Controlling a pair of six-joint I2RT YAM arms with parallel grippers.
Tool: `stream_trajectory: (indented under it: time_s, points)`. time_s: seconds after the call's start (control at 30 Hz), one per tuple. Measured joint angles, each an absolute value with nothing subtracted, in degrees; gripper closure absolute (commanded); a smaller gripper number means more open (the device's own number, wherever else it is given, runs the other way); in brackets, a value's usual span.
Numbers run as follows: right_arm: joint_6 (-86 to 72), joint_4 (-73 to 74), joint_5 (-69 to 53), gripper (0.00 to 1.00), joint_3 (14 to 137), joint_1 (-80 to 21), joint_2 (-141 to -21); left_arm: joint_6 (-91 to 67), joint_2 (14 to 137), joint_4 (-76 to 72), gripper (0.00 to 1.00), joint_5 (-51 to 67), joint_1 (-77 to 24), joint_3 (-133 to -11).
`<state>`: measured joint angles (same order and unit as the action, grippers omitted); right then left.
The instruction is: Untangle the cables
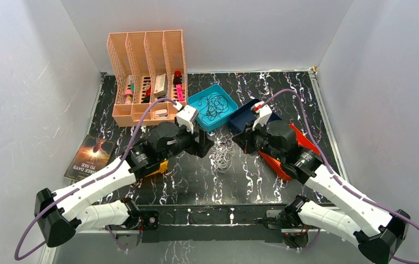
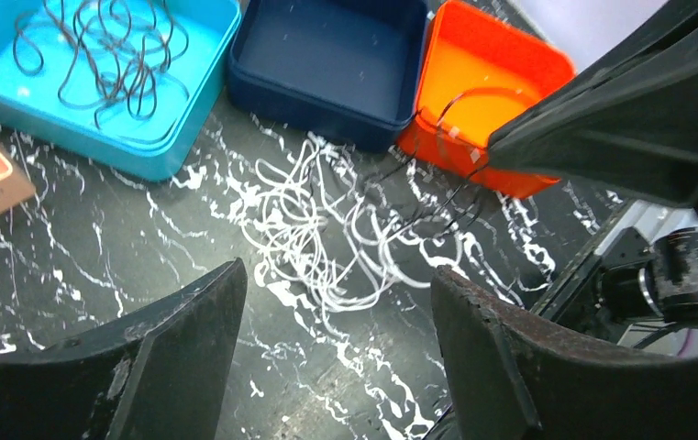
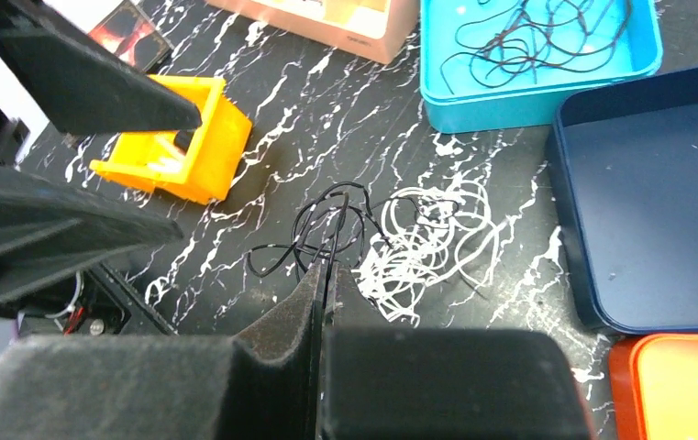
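A palm-sized tangle of white cables (image 1: 223, 158) lies on the black marble table between my two grippers; it also shows in the left wrist view (image 2: 322, 220) and the right wrist view (image 3: 432, 243). My right gripper (image 3: 325, 275) is shut on a thin black cable (image 3: 331, 215) and holds its loops above the back right part of the white tangle. The black cable still crosses the white one (image 2: 455, 197). My left gripper (image 2: 336, 302) is open and empty, hovering just short of the white tangle. Several black cables (image 1: 213, 105) lie in a teal tray (image 1: 193, 104).
A navy tray (image 2: 326, 64) and an orange-red tray (image 2: 482, 73) stand beside the teal tray (image 2: 143, 160). A yellow bin (image 3: 175, 151) lies on its side by the left arm. A peach organiser (image 1: 146, 71) stands at the back left. A book (image 1: 88, 157) lies at the left edge.
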<state>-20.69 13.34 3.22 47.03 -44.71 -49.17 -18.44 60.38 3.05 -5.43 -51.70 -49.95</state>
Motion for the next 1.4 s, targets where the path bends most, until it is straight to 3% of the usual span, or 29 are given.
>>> stream_trajectory:
  time_s: [0.4, 0.9, 1.4]
  points:
    - [-12.7, 8.6, -15.4, 1.00, 43.0, -44.7, -49.0, -15.0, 57.1, 4.9, 0.26, -1.9, -51.7, -53.7]
    - [-11.6, 7.0, -15.5, 1.00, 40.4, -44.8, -46.5, -13.9, 60.6, 4.5, 0.35, 7.3, -51.7, -53.7]
    - [-9.1, 7.1, -23.6, 1.00, 40.4, -44.8, -47.8, -7.7, 65.2, 6.1, 0.43, 14.7, -51.7, -57.6]
